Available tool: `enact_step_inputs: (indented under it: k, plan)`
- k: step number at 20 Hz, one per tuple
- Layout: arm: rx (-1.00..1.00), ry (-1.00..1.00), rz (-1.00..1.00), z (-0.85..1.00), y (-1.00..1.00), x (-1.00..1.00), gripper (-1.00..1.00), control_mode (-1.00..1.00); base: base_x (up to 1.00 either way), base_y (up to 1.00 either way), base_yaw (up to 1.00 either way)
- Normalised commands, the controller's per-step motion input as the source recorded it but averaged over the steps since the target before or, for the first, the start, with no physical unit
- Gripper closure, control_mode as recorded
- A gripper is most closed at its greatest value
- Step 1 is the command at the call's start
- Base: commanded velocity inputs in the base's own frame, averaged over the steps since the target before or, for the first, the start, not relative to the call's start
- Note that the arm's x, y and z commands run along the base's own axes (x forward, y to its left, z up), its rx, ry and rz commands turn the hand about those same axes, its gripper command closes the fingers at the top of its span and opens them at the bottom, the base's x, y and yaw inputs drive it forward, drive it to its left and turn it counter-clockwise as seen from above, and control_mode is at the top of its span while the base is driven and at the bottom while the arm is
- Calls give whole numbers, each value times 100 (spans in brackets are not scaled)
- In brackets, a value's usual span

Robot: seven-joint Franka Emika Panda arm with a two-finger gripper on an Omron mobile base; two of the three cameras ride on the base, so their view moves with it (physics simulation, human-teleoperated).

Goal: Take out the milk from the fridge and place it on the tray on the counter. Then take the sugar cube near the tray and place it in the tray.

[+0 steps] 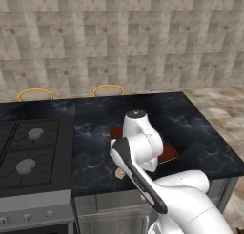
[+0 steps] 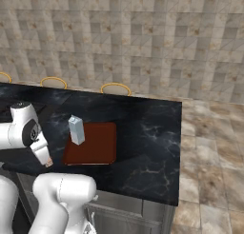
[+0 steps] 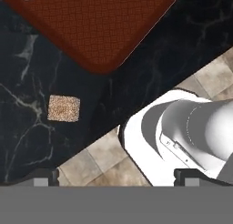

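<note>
done: we see milk (image 2: 76,130) upright on tray (image 2: 97,147), at its back-left corner | left: sugar cube (image 3: 63,108) on counter (image 2: 147,128) just off tray's near corner | gripper (image 3: 113,177) spread wide, empty, above cube

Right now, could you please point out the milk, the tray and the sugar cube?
milk (image 2: 76,130): right base view, carton's front face.
tray (image 2: 97,145): right base view, bare floor.
sugar cube (image 3: 63,108): hand view, top face.

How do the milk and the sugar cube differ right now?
The milk is a tall white carton standing upright on the tray; the sugar cube is a tiny speckled tan block lying on the black counter beside the tray. The open gripper holds neither.
</note>
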Motion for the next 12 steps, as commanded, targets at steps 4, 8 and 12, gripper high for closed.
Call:
enact_step_inputs:
  k: [4,8,12]
  plan:
    - [0,4,0,-27,0,36,-100,-100,0,0,0]
    - [0,6,0,-34,4,26,-100,-100,0,0,0]
    - [0,7,-1,-43,10,34,-100,-100,0,0,0]
